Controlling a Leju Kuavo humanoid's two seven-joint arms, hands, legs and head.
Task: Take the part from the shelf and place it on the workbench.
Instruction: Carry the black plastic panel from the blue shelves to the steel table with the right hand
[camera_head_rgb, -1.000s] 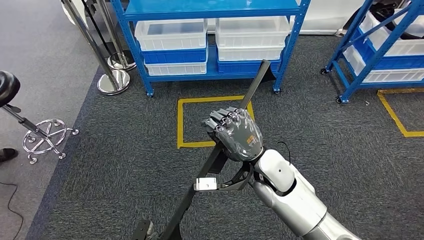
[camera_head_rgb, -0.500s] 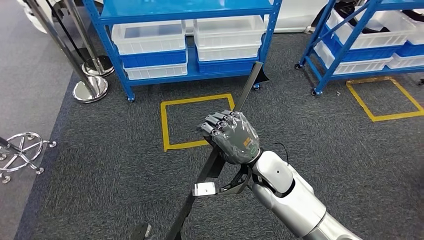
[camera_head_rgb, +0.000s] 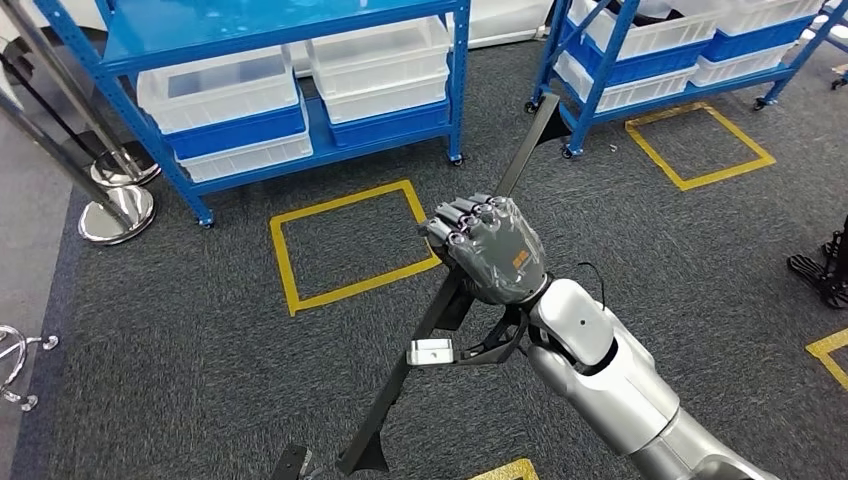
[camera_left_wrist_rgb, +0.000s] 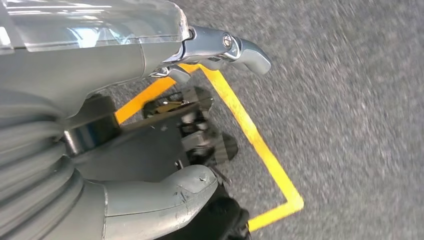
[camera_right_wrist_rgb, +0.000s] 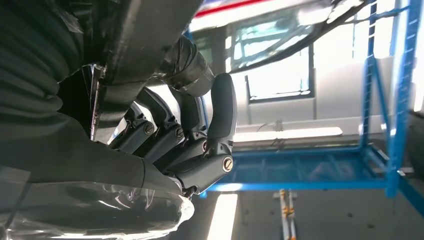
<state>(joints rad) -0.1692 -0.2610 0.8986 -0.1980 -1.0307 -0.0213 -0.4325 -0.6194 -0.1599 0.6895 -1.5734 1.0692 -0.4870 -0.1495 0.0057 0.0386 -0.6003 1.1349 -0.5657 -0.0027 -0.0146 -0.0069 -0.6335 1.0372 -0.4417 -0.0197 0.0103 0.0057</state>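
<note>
The part (camera_head_rgb: 521, 147) is a long, flat black bar, held slanting up over the carpet with its far end toward the blue shelf. My right hand (camera_head_rgb: 489, 250) grips it around the middle, fingers wrapped tight. The bar's lower end (camera_head_rgb: 372, 440) reaches down near the bottom edge of the head view. In the right wrist view the dark fingers (camera_right_wrist_rgb: 192, 142) curl around the black part (camera_right_wrist_rgb: 145, 30). In the left wrist view my left hand (camera_left_wrist_rgb: 150, 115) hangs over the floor with its thumb and fingers apart and nothing between them.
A blue shelf (camera_head_rgb: 140, 150) with white and blue bins stands at the back left, and a second blue rack (camera_head_rgb: 595, 75) at the back right. Yellow taped squares (camera_head_rgb: 285, 262) (camera_head_rgb: 745, 145) mark the grey carpet. Chrome stanchion bases (camera_head_rgb: 115, 215) sit at the left.
The whole view has swung: the shelf and the floor marks have slid left and more of the second rack has come in. My right hand still holds the part the same way.
</note>
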